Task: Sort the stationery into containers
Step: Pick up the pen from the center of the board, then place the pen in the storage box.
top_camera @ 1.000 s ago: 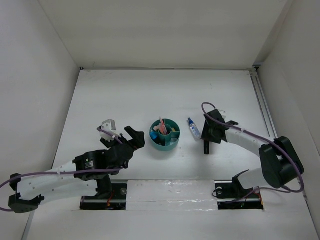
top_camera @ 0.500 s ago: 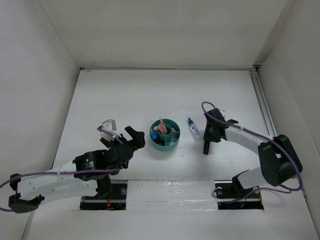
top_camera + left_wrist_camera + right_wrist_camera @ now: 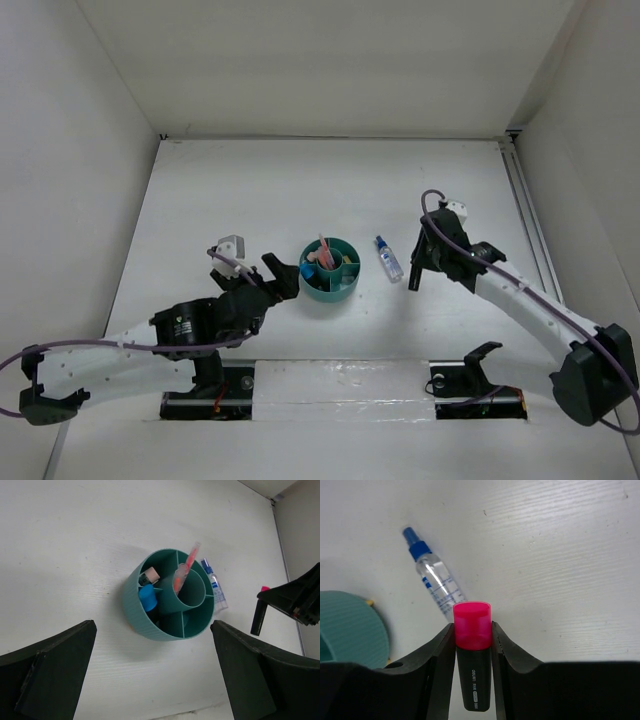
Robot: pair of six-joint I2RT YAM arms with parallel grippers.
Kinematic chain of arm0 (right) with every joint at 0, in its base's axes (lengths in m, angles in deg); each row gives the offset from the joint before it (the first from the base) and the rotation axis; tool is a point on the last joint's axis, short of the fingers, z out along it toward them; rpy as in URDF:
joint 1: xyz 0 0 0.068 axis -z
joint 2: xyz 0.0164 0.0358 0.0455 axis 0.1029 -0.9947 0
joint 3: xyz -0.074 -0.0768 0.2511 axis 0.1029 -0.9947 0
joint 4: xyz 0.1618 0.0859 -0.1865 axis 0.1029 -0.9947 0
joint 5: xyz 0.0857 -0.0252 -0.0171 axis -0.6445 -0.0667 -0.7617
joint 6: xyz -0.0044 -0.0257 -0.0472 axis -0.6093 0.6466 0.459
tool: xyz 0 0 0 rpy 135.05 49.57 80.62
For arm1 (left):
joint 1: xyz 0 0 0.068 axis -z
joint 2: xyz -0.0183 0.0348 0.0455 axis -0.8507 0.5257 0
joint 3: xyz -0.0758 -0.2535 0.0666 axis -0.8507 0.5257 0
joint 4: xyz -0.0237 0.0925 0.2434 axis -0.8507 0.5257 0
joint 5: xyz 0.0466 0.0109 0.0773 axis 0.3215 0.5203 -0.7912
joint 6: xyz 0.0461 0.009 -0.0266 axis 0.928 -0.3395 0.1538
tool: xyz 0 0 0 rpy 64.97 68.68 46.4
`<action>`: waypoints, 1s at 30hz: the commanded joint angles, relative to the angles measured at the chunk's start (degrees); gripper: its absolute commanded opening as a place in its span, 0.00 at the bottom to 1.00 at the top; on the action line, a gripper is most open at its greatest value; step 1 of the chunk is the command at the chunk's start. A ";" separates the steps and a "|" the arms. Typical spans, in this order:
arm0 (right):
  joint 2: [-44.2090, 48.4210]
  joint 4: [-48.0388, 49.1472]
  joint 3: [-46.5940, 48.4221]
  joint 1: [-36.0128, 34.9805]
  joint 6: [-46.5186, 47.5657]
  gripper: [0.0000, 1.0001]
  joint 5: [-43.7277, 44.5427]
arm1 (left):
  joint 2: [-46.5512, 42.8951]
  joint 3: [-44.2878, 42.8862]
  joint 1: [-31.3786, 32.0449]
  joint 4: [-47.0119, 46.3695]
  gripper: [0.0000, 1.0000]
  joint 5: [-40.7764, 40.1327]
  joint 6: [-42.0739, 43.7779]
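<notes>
So right gripper point(image 3: 418, 263), clamped on pink-capped marker point(image 3: 473, 630), has just lifted it at organizer point(image 3: 330, 292)'s 3 o'clock, prob drop-in next; left gripper point(image 3: 283, 275) jaws apart, empty.

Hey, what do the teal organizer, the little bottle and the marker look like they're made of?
The organizer looks like molded plastic, matte teal, with fine ribbing on its outer wall. The bottle is probably clear plastic, see-through with a blue cap, though glass can't be ruled out. The marker seems smooth plastic: black barrel with printed text, glossy pink cap.
</notes>
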 commanded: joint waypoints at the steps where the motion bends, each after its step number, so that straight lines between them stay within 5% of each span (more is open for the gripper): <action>1: 3.93 -3.49 4.00 -3.22 -0.10 0.00 5.85 | 1.25 -1.52 0.04 -7.16 1.00 3.82 6.95; 8: 12.02 6.34 4.09 -11.66 7.62 0.00 4.63 | 5.48 -4.32 -0.48 -4.37 1.00 4.10 3.72; 14: 13.35 13.55 7.16 -17.36 13.87 0.00 -1.78 | 10.13 -10.66 -2.42 16.42 1.00 -2.75 -12.34; 21: 5.01 25.60 13.22 -28.17 23.45 0.00 -4.86 | 10.14 -13.55 -2.42 21.56 1.00 -5.40 -13.43; 30: -9.14 35.96 17.54 -31.26 29.09 0.00 -9.43 | 8.31 -17.16 -2.42 25.17 1.00 -3.81 -6.93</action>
